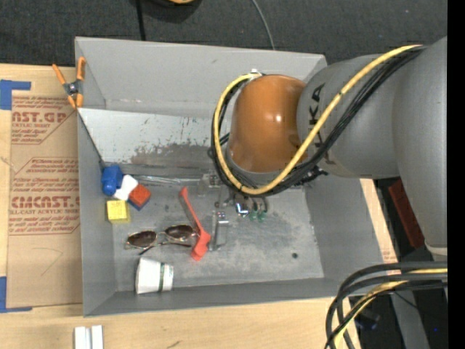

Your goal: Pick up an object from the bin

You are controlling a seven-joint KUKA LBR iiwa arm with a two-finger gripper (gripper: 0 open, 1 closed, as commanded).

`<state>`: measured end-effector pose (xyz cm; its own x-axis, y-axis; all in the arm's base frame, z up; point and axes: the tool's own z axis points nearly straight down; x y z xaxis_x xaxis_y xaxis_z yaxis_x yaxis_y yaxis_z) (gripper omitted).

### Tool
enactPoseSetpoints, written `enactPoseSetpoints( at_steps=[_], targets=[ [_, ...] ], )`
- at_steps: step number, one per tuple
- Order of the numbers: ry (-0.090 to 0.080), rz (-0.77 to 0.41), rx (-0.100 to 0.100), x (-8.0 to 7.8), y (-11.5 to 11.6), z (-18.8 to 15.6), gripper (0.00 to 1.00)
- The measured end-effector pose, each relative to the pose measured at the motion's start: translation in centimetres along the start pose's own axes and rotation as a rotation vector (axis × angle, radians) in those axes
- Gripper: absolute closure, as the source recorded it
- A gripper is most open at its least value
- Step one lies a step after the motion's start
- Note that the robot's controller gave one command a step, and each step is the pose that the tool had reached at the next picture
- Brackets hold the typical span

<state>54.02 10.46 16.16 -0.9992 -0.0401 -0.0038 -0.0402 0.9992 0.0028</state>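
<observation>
Red stick [189, 211] with a thicker orange end is the thing you have nearest the gripper [219, 227]. It lies slanted on the floor of the bin [196, 71], and its orange end points toward the near wall. The gripper stands just beside that orange end, on the side away from the sunglasses. From this angle you cannot tell whether it touches the stick. You also cannot tell whether the gripper is spread or closed up, because its metal parts bunch together under the wrist. Nothing can be seen held in it.

Above the gripper, your arm's rounded orange cover [265, 133] hangs over the bin floor on the far side of the stick. Yellow and black cables [221, 122] loop around that cover.

Moving outward from the stick, the sunglasses [161, 236] lie just beside its orange end, on the side away from the gripper. One lens is close against the stick, and you cannot make out whether they touch.

Further from the stick in the same direction, toward the bin's near corner, a white cup [154, 275] lies on its side.

Well apart from the stick, past its thin end and against the sloping side wall, four small blocks sit in a cluster. They are a yellow block [117, 211], an orange block [139, 196], a white block [127, 186] and a blue block [110, 179].
</observation>
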Motion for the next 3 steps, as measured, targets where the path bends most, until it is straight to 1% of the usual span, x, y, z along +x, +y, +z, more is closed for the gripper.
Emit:
enactPoseSetpoints(
  at_steps=[1, 2, 3],
  targets=[
    [0.000, 0.077, 0.001, 0.2, 0.8, 3.3, 0.00],
    [-0.002, -0.155, 0.001, 0.4, 3.9, 7.3, 0.00],
    [0.001, -0.184, 0.001, 0.7, 3.2, 8.6, 1.00]
  ],
)
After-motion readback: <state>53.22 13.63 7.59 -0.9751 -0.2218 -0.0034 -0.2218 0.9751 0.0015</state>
